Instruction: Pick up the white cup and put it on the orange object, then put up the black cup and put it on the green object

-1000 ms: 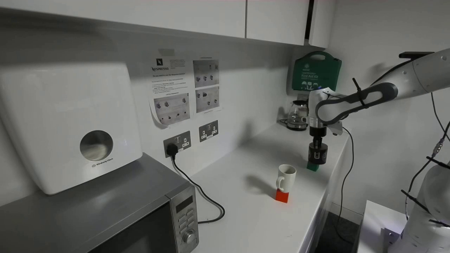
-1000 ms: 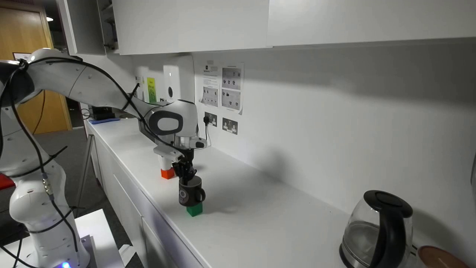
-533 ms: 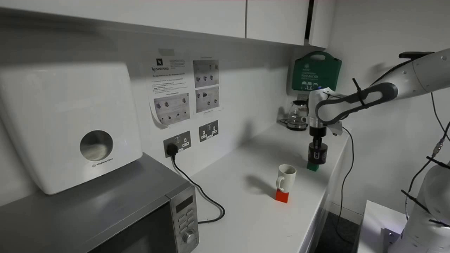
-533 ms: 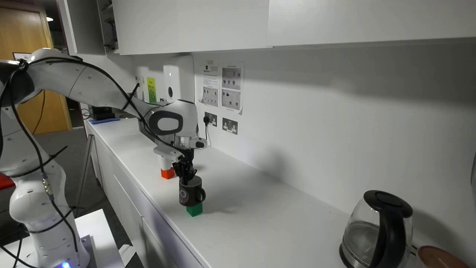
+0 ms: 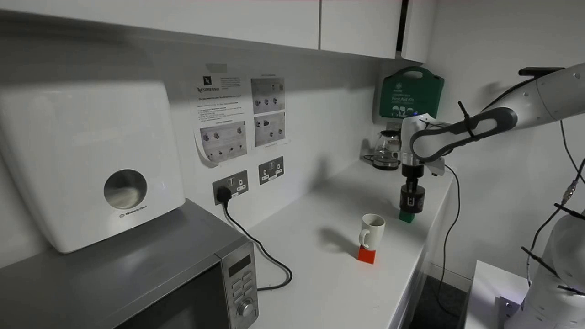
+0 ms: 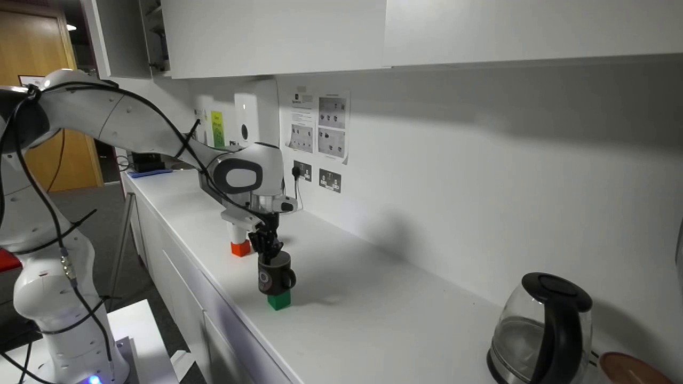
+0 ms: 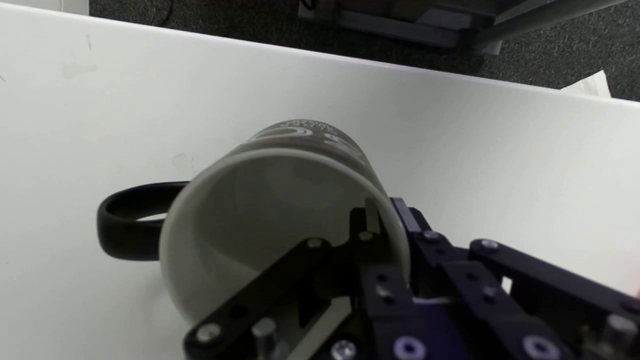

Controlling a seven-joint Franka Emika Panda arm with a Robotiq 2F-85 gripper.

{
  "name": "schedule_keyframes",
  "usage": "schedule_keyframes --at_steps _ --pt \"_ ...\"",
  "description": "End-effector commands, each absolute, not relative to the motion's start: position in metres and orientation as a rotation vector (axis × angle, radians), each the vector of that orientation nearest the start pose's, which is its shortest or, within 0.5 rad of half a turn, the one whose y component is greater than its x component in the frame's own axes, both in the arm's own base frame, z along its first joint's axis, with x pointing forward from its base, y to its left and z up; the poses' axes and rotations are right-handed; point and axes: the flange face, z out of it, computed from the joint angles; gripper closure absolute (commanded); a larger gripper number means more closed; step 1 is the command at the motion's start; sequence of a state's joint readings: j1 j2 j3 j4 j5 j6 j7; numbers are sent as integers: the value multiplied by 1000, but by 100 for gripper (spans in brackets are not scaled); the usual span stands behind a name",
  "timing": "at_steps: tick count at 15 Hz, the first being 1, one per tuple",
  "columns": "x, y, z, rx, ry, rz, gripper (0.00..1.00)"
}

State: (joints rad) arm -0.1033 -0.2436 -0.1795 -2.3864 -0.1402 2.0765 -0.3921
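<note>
The black cup point(image 6: 275, 276) is upright directly over the green object point(image 6: 279, 301), a small block on the counter. Whether its base touches the block I cannot tell. My gripper point(image 7: 385, 204) points down and is shut on the cup's rim wall, one finger inside the cup and one outside. In the wrist view the cup's pale inside is visible, its handle point(image 7: 131, 240) on the side away from the fingers. The white cup point(image 5: 373, 230) stands upright on the orange object point(image 5: 366, 255), apart from the gripper; in an exterior view the arm partly covers it.
A microwave point(image 5: 183, 265) and its cable point(image 5: 274, 261) occupy the near end of the counter in an exterior view. A glass kettle point(image 6: 541, 330) stands at the opposite end. Wall cupboards point(image 6: 320, 37) hang above. The counter's front edge point(image 7: 320, 52) runs close beside the black cup.
The gripper and the black cup have barely moved. The white cup and both blocks have stayed put.
</note>
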Motion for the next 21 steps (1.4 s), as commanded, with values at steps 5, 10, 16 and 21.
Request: schedule_keyframes --at_steps 5,10,16,21 --pt "441 -138 415 -3211 -236 51 98" --pt "441 -138 409 -3209 -243 85 98" --pt "441 -138 404 -3203 -245 98 98" --pt "443 -138 403 -3201 -249 99 98"
